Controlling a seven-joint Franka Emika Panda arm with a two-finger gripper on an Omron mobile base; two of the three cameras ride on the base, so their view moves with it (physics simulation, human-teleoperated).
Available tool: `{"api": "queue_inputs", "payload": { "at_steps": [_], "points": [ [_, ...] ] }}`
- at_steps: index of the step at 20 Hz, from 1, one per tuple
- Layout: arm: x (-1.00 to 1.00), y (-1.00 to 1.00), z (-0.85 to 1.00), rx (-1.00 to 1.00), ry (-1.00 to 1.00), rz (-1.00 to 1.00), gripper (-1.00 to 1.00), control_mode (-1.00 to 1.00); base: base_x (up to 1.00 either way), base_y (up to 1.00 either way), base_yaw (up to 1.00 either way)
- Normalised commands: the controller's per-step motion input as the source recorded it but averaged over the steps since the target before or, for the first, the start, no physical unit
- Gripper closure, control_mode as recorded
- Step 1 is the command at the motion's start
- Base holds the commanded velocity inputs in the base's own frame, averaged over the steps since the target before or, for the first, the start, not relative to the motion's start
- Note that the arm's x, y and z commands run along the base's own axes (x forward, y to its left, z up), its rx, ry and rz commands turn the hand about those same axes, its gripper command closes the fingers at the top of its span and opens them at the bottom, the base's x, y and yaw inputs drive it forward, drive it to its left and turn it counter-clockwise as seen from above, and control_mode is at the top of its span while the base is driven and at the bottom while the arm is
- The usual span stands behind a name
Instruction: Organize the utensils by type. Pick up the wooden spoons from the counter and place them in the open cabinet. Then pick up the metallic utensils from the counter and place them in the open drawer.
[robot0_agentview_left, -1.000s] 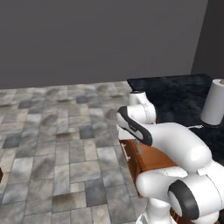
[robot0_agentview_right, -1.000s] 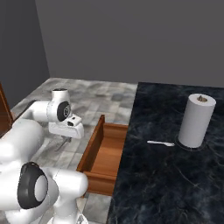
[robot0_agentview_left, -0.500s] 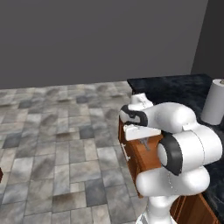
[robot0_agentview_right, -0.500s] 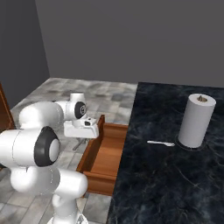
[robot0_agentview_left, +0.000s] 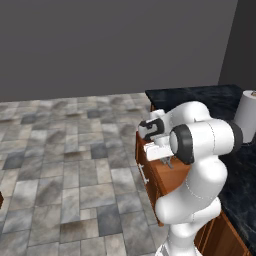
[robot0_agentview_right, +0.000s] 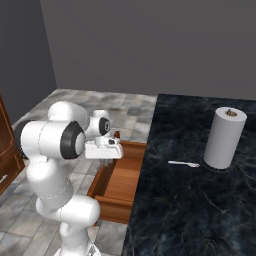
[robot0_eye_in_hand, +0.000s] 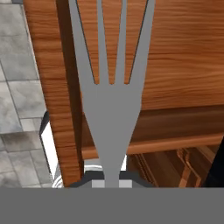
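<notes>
Open drawer (robot0_agentview_right: 121, 182) is pulled out from under the tabletop (robot0_agentview_right: 200, 210); its visible wooden bottom is bare. Claw (robot0_eye_in_hand: 111, 181) is clamped on a metal fork (robot0_eye_in_hand: 109, 109), tines pointing away from the hand, over the drawer's inside. Second fork (robot0_agentview_right: 183, 163) lies on the tabletop just beside the paper towel roll (robot0_agentview_right: 225, 138). Versus a second ago: arm has swung from the floor side to above the drawer; tabletop fork and roll unchanged.
</notes>
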Motion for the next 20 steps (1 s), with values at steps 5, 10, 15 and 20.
{"api": "queue_inputs", "payload": {
  "at_steps": [5, 10, 15, 20],
  "points": [
    [0.19, -0.09, -0.49, 0.00, -0.05, 0.07, 1.00, -1.00, 0.00, 0.00, 0.00],
    [0.20, -0.07, -0.41, 0.00, -0.13, 0.09, 1.00, -1.00, 0.00, 0.00, 0.00],
    [0.16, -0.02, -0.36, 0.00, -0.08, 0.10, 1.00, -1.00, 0.00, 0.00, 0.00],
    [0.15, 0.00, -0.29, 0.02, -0.02, 0.11, 1.00, -1.00, 0.00, 0.00, 0.00]
  ]
}}
